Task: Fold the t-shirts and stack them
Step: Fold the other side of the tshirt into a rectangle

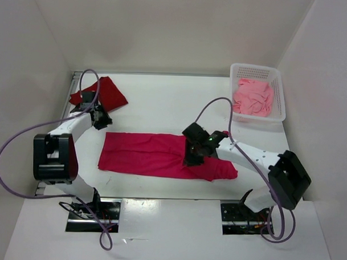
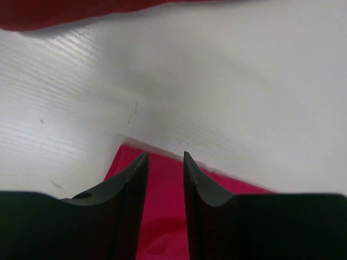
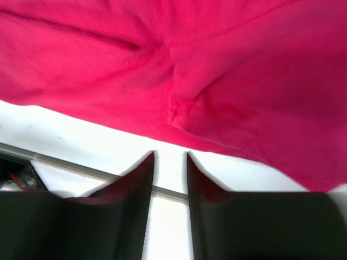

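Crimson t-shirt [image 1: 155, 155] folded into a long band across the table [image 1: 163, 101], with both grippers part open and empty.
One corner lies under the left gripper [image 2: 165, 154], and creased cloth spreads just ahead of the right gripper [image 3: 171, 154]. Each pair of fingers stands a narrow gap apart, gripping nothing. The dark red t-shirt [image 1: 109, 93] lies folded flat just beyond the left fingers. The salmon pink t-shirt [image 1: 253, 97] sits in a white basket [image 1: 280, 94] well beyond the right ones. The table is white and smooth, and plain white walls [image 1: 165, 27] enclose it.

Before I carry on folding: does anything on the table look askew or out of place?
Nothing is spilled or damaged. The crimson t-shirt lies as a long band, but its right end is bunched and wrinkled by the right gripper. The pink t-shirt sits crumpled in the basket, not yet folded.
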Robot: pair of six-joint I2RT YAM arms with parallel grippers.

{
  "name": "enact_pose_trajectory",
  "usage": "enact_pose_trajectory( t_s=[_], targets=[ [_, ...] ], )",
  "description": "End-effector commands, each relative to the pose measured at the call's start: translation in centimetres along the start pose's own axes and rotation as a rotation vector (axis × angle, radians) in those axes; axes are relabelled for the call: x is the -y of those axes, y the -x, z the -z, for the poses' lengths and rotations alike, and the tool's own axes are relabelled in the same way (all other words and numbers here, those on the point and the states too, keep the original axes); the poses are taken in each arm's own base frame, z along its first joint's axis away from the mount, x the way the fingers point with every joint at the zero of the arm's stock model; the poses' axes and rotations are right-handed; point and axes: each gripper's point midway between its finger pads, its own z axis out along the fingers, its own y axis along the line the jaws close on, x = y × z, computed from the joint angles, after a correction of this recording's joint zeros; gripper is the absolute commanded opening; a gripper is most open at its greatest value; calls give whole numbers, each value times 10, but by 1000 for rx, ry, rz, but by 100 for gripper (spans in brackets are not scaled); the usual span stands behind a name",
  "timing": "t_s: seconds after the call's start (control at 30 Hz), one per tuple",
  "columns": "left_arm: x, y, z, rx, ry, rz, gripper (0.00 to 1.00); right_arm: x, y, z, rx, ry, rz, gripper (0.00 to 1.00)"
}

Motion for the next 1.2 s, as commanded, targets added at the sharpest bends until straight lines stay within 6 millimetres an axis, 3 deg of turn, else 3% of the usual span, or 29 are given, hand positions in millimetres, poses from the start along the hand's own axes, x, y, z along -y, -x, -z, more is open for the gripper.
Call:
enact_pose_trajectory(
  t_s=[0.0,0.03,0.07,0.1,0.13,0.17,0.23,0.27,0.4,0.47,0.53,0.7,1.03,1.1,1.17],
  targets=[
    [12,11,39,79,-75,2,39,11,34,32,128,24,-71,25],
    [14,6,40,59,-86,1,41,34,48,32,156,-2,-137,8],
    [11,-3,38,34,-78,-27,45,46,62,40,215,-5,-170,2],
    [1,-20,30,-28,-44,-36,51,62,71,43,245,-27,-200,0],
    [-8,-24,25,-32,-6,-36,54,89,85,46,278,-64,-283,0],
    [-13,-26,23,-26,16,-45,58,96,102,54,337,-49,-314,0],
    [-16,-27,21,-22,27,-46,65,109,117,61,370,-33,-367,11],
    [-15,-24,18,-18,25,-45,66,119,132,64,405,-41,-398,26],
    [-13,-28,-2,-59,29,-35,66,164,157,48,428,-129,-488,37],
    [-12,-26,-8,-59,29,-35,66,179,154,32,394,-138,-527,37],
    [-10,-23,-14,-45,21,-35,66,189,161,31,413,-153,-551,41],
    [-7,-18,-27,-41,19,-25,66,194,170,13,411,-164,-575,45],
    [-4,-18,-35,-31,3,-16,72,165,178,-5,390,17,-540,48],
    [-5,-22,-38,-49,1,-16,64,161,181,-9,388,22,-531,46],
    [-3,-20,-39,-39,-5,-16,52,159,182,-11,385,35,-539,34]
  ],
)
